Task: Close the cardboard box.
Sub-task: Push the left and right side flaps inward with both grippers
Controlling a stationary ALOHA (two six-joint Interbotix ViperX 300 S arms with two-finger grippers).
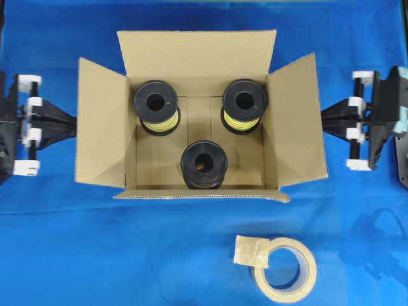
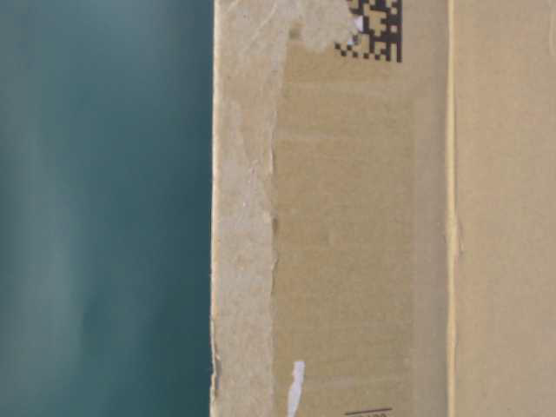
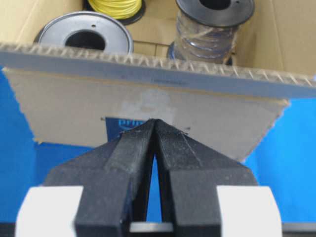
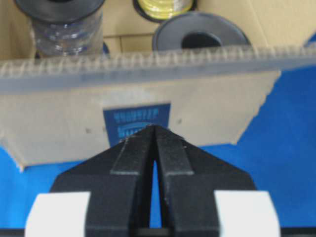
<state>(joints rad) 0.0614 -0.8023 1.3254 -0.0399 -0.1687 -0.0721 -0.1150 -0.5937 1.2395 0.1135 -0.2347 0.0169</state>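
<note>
Cardboard box (image 1: 201, 121) sits mid-cloth, all four flaps splayed, three wire spools (image 1: 205, 164) exposed inside; closing not begun. Left gripper (image 1: 71, 119) and right gripper (image 1: 325, 116), both pinched closed and empty, wait just outside the side flaps

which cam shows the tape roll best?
Overhead exterior: the tape roll lies whole on the blue cloth, in front of the cardboard box. The table-level view and both wrist views don't show it.
</note>
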